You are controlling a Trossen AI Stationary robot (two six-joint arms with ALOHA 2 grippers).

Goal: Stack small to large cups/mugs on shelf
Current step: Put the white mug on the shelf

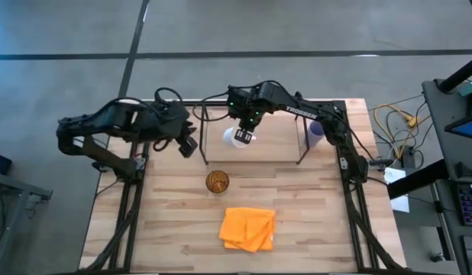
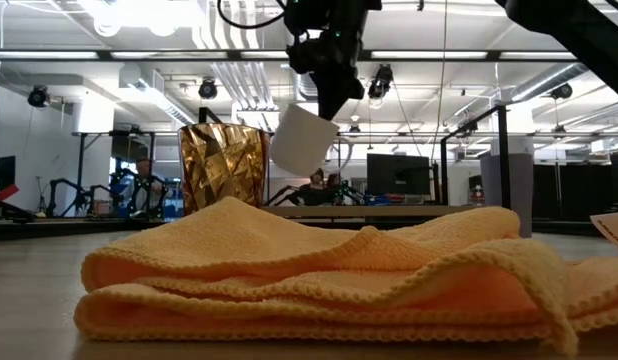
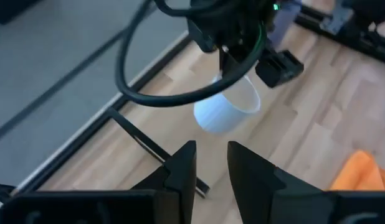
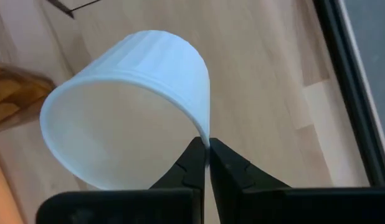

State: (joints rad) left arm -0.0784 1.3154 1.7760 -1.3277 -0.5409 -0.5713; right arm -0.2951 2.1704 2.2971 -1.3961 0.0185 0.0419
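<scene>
Above the shelf [image 1: 253, 136], the right gripper [image 1: 244, 137] is holding the white cup [image 1: 234, 138] tilted in the air, its fingers clamped on the rim. Nothing is showing inside the cup. The amber tumbler [image 1: 217, 182] is standing on the table [image 1: 175, 221] in front of the shelf, near the orange cloth [image 1: 248, 228]. The lavender cup [image 1: 315, 131] is standing beside the shelf's right end. The left gripper [image 1: 188, 144] is waiting at the shelf's left side, fingers slightly apart. Behind the table, monitors and ceiling lamps are showing.
</scene>
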